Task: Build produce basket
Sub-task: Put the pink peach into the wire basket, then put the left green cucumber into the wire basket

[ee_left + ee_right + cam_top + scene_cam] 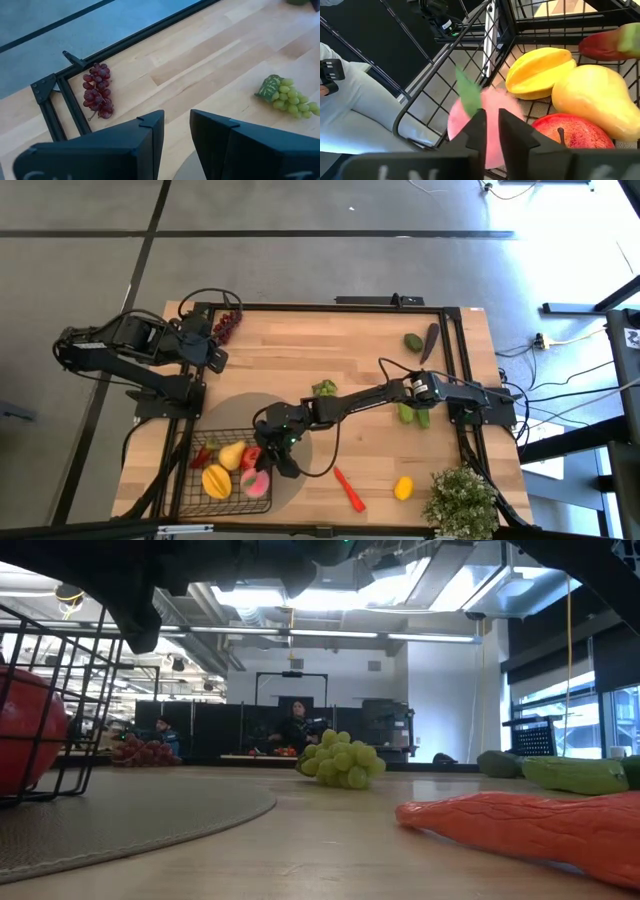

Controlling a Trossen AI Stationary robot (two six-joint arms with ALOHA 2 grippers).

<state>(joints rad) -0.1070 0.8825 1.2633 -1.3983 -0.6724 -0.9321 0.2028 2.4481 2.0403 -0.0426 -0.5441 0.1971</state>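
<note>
Reaching across the wooden tabletop (330, 350) in the high view, the right gripper (272, 452) is seen over the near right part of the black wire basket (192, 492), which stands on a round grey mat (235, 408) at the near left; inside the basket a yellow pear (232, 454), a yellow ridged fruit (215, 480), a red apple (251, 458), a pink peach (257, 484) and a red-and-green fruit (203, 455) are gathered; a red chili (348, 489) and a lemon (403, 488) are left on the tabletop nearby, green grapes (324, 389) beside the right arm, purple grapes (227, 326) at the far left edge, and a potted plant (461, 502) at the near right corner; the left gripper (214, 357) is held back near the far left edge.

From table height in the low view, the basket's wire side is shown at left with the apple behind it; the green grapes are framed mid-table and the chili close at right; people are seated in the room beyond.

In the left wrist view, the left fingers (150, 135) are parted by a narrow gap, nothing between them, with the purple grapes ahead.

In the right wrist view, the right fingers (479, 131) are set narrowly apart just over the peach; whether it is gripped cannot be told.
</note>
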